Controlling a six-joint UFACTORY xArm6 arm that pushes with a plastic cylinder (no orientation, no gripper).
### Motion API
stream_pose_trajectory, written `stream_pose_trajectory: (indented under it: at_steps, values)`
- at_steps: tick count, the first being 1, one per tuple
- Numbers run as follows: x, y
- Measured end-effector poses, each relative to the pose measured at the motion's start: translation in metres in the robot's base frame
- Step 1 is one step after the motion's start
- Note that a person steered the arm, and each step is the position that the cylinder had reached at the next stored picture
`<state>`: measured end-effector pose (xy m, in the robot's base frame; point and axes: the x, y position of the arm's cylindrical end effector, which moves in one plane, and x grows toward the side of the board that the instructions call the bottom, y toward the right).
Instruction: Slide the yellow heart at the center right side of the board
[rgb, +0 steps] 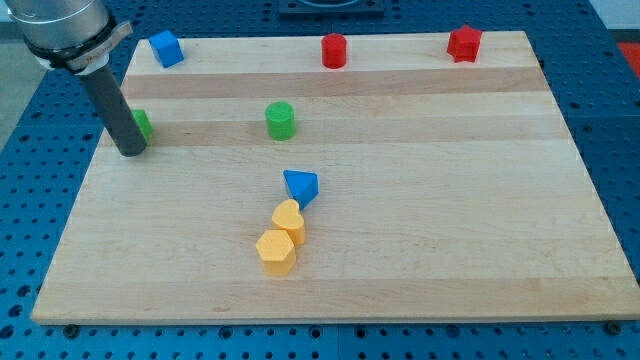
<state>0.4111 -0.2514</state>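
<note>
- My tip (130, 152) stood at the frame's left, touching a green block (142, 125); no pincer was visible.
- The yellow heart (289, 220) sat lower centre, between a blue block (301, 186) and a yellow hexagonal block (275, 252).
- Bare wooden board (480, 200) stretched rightward to its edge.

The rod (112, 105) hides most of a green block (142, 125); the arm's upper part is cut off.

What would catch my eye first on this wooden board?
Probably the dark rod at the view's left, my tip resting right beside a green block. Next, the tight cluster near the board's middle: a blue block above the yellow heart and a yellow hexagon.
</note>
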Motion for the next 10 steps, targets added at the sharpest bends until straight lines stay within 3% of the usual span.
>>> stream_pose_trajectory:
  at_steps: [2,5,6,8,10]
  values:
    - [0.002,0.0]
    - [0.116,-0.038]
    - [0.14,0.016]
    - [0.117,0.123]
    - [0.114,0.281]
